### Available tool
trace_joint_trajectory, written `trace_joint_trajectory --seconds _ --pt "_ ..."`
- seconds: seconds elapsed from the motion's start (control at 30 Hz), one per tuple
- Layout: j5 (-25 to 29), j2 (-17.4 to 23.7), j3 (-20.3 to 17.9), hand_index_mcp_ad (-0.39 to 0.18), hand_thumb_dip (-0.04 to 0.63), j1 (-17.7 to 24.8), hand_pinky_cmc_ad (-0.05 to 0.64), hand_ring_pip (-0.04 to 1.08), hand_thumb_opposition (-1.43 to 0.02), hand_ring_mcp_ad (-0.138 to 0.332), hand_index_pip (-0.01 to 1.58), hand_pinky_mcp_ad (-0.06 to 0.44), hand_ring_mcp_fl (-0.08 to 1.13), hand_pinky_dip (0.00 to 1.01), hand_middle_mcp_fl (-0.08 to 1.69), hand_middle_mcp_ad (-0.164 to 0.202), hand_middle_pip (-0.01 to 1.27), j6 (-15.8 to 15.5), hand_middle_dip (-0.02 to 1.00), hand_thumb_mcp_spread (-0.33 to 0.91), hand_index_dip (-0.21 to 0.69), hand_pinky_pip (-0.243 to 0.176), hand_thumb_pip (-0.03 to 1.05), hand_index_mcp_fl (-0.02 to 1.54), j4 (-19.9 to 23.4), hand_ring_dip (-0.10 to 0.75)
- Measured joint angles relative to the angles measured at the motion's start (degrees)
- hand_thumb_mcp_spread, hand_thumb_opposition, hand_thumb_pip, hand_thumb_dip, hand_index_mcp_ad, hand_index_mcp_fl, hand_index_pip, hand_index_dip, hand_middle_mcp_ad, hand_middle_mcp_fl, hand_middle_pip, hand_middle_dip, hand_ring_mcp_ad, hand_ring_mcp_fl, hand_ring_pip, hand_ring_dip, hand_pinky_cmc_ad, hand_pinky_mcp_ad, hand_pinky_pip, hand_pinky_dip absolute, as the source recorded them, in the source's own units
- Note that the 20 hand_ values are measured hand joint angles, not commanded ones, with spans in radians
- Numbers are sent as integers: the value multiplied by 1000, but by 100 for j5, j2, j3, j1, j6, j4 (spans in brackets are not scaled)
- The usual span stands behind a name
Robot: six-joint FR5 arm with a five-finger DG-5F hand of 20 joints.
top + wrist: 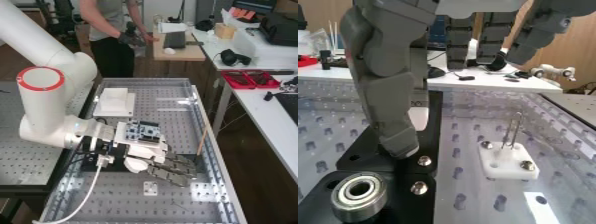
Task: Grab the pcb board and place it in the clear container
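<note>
- ok so the only pcb board (143,131) I can pick out is mid-bench, on the left side of the fingers, right up by the white base of the hand (142,155). Can't tell if it's sitting on that base or on something behind it, tbh.
- fingers (174,170) are stretched out pretty straight toward the right, thumb (394,107) hanging apart from them, and I see nothing pinched in between. Looks empty to me.
- below the thumb there's a black plate (394,170) with a metal bearing (359,196) on its near part, so watch for knocks there.
- handling guess: light, stiff, thin, kinda fragile. Smooth edges could slip, and the stuff standing up on top won't like being squeezed.
- I'd take it by two opposite bare edges, thumb one side, fingers the other, gentle pressure, kept level.
- clear container: not sure which it is. The big see-through tray (120,202) over the bench might be it.
</note>
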Motion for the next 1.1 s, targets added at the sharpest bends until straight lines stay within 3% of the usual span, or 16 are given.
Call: trace_joint_trajectory --seconds 0.73,1.1 --pt "12 44 -34 -239 218 40 307 93 -834 91 1421 129 12 195 52 37 138 65 187 721 274 -77 407 325 -2 52" --pt "-5 9 -13 -234 229 62 305 101 -846 91 1456 129 12 195 52 37 138 124 187 740 262 -77 405 417 -17 58"
